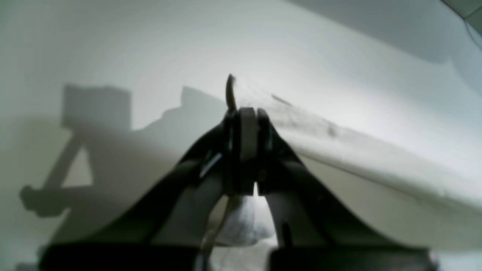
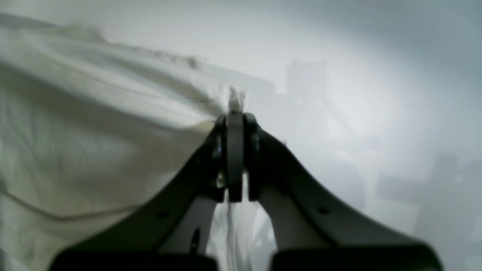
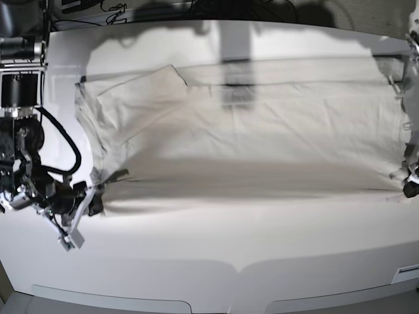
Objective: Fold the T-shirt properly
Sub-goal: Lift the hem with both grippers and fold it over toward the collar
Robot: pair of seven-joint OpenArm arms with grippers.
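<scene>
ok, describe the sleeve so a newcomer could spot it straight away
Start at the white table, covered by the wide off-white T-shirt. Go to the shirt's end nearest the right tool. The sleeve is the angled flap on the far side there, overlapping the body.

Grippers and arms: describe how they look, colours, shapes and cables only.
Both the left gripper and right gripper have dark, curved fingers tapering to slim tips. In the base view the right arm is black with metal joints and a looping black cable.
</scene>
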